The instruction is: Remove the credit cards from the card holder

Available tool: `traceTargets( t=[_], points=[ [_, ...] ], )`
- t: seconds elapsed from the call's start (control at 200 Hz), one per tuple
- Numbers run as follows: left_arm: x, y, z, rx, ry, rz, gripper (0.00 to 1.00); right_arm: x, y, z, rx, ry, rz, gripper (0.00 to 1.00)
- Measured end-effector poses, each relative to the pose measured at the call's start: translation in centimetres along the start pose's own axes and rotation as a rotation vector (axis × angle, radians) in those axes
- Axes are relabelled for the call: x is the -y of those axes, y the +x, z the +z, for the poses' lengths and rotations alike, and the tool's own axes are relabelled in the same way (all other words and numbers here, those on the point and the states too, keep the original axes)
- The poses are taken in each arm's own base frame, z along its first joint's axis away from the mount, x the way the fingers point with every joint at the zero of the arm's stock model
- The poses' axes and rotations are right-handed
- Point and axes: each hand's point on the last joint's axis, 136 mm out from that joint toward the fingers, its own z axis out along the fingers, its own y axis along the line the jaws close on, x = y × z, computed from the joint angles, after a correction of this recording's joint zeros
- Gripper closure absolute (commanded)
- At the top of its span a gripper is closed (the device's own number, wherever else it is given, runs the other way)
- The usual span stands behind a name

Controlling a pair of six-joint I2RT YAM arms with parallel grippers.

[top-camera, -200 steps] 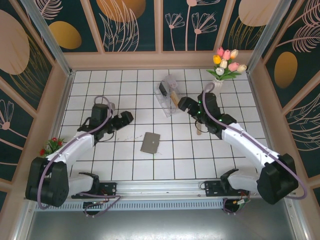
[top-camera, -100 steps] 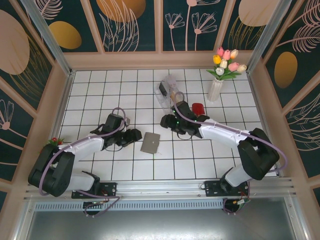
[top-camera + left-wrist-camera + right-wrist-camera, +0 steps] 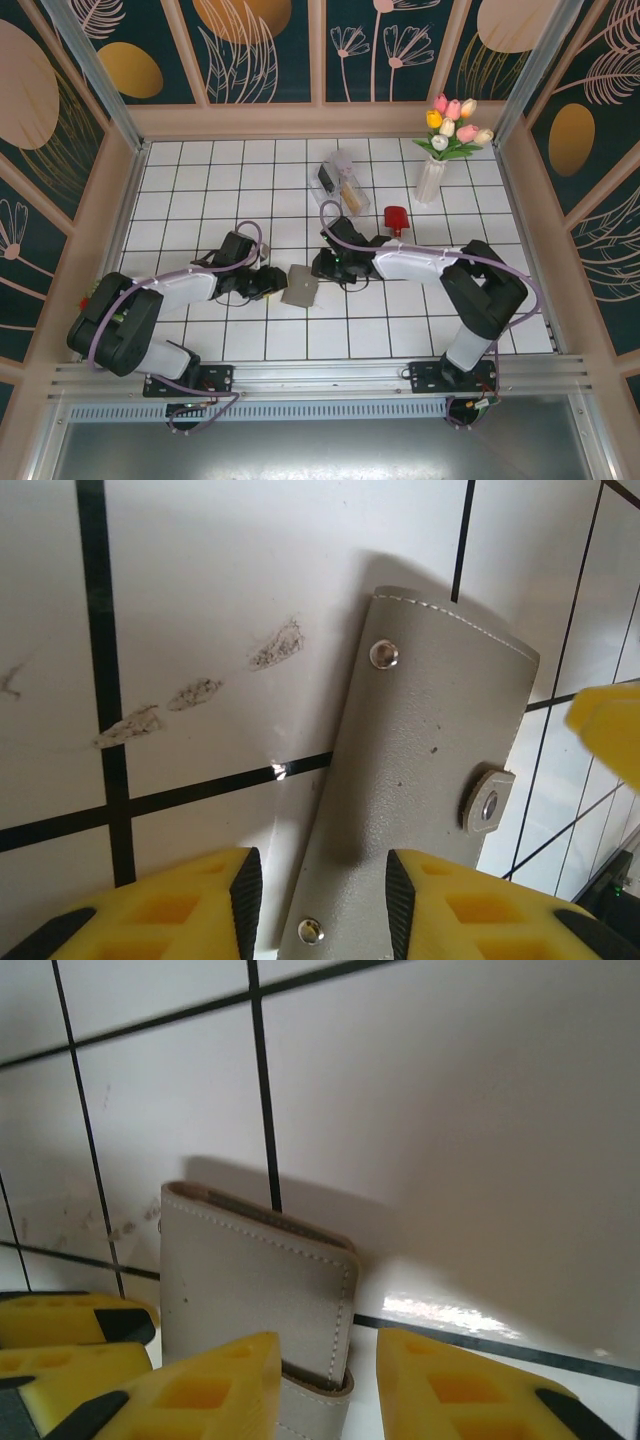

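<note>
Two grippers flank the card holder (image 3: pixel 300 286), which lies folded flat on the white-tiled worktop (image 3: pixel 200 180). At the holder's left edge, low over the tiles, sits the left gripper (image 3: pixel 272 283). Its yellow jaws stand apart. In the left wrist view a corner of the holder bearing a metal stud lies between them, with one finger overlapping the holder's face and the other clear of its edge. The right gripper (image 3: pixel 318 268) is at the holder's far right corner. Its jaws are likewise apart and straddle a corner of the holder without visibly clamping it. Well beyond the holder stands a clear plastic box (image 3: pixel 338 187). A small red object (image 3: pixel 396 216) lies toward the holder's far right, and a vase of tulips (image 3: pixel 440 150) stands farther off the same way.
</note>
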Motion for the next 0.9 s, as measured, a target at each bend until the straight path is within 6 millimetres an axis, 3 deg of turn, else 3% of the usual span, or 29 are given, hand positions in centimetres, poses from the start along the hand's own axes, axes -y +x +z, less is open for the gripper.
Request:
traceTargets(
  t=[0.45, 0.901],
  points=[
    [0.4, 0.3, 0.7, -0.016, 0.048, 0.017, 0.62, -0.3, 1.3, 1.7, -0.078, -0.02, -0.014, 0.7],
    [1.3, 0.5, 1.1, -0.004, 0.148, -0.007, 0.66, -1.5, 0.3, 2.7, -0.067, -0.063, -0.017, 0.71]
  ],
)
